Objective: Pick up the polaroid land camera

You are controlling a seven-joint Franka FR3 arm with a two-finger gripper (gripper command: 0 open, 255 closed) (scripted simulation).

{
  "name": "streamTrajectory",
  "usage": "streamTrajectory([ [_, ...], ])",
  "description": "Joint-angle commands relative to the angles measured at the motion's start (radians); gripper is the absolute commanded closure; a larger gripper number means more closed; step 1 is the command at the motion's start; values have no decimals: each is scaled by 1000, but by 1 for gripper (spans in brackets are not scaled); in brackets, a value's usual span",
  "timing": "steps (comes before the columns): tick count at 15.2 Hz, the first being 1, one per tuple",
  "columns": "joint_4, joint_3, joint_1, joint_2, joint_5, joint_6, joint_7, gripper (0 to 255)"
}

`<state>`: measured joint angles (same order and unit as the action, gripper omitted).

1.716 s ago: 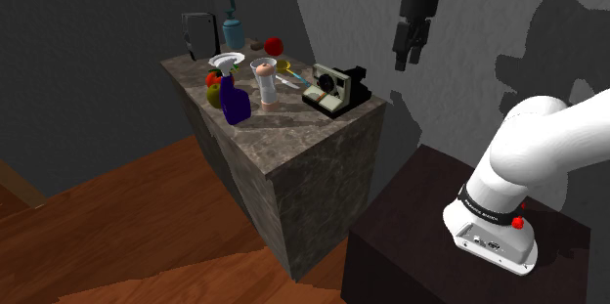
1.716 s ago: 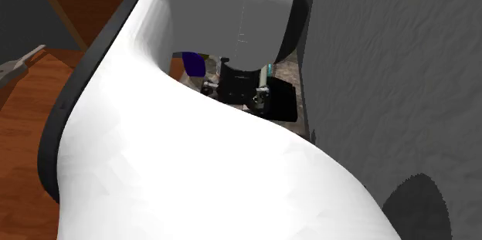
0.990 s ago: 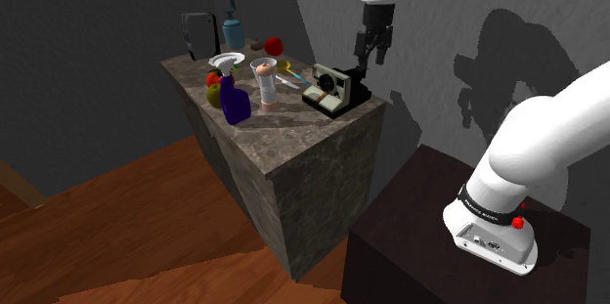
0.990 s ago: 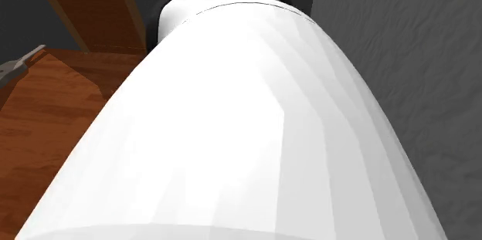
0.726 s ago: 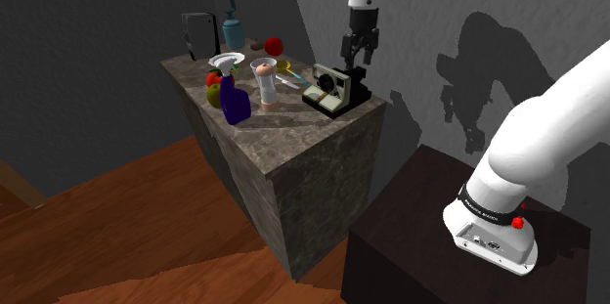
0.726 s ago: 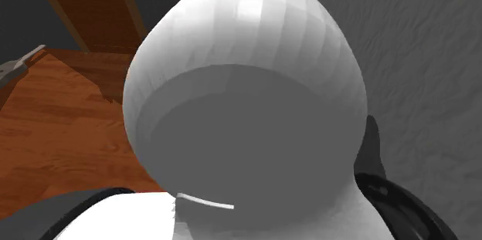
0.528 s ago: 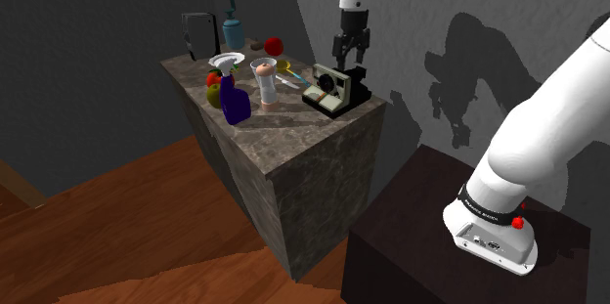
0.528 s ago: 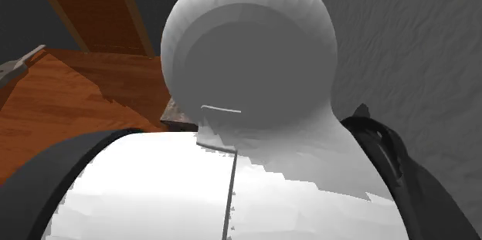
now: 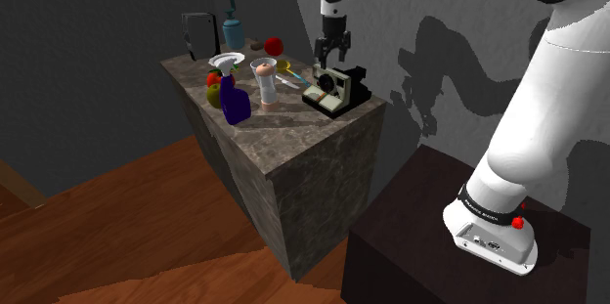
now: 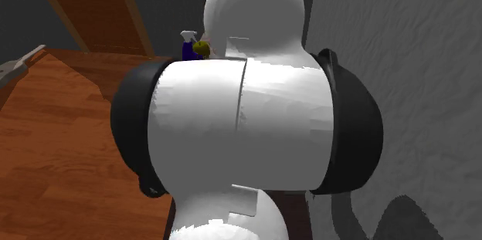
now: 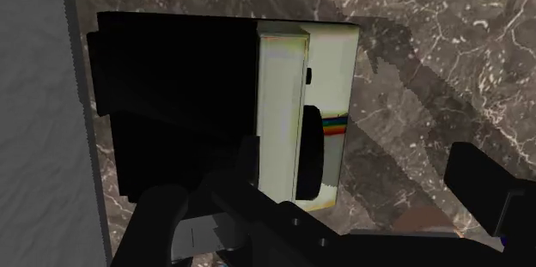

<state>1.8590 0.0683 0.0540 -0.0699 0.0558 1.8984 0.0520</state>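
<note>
The polaroid land camera (image 9: 333, 88) has a black body and a cream front with a rainbow stripe. It sits at the near right corner of the marble counter (image 9: 283, 146), close to the grey wall. My gripper (image 9: 327, 61) hangs just above its back edge, pointing down. In the wrist view the camera (image 11: 305, 111) lies right below the open gripper (image 11: 365, 179). One finger (image 11: 245, 158) is over the black body and the other finger (image 11: 477, 179) is over bare marble beyond the cream front. Neither touches the camera.
Also on the counter are a purple spray bottle (image 9: 233, 102), a cup (image 9: 264, 82), a white dish (image 9: 227, 60), a red apple (image 9: 273, 45), a blue dispenser (image 9: 233, 26) and a dark box (image 9: 198, 31). My dark stand (image 9: 440, 243) is beside the counter. My arm (image 10: 247, 130) blocks the second exterior view.
My arm has swung toward the shoulder view's left and come down, from beside the counter to just above the camera. The objects have not moved.
</note>
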Motion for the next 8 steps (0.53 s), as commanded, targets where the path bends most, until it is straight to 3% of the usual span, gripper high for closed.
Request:
streamTrajectory([
  [1,-82,7,7,-81,-3,5,-1,0],
  [7,-354,20,23,-312,-9,-18,-16,0],
  [8,-344,20,23,-314,-9,-6,-16,0],
])
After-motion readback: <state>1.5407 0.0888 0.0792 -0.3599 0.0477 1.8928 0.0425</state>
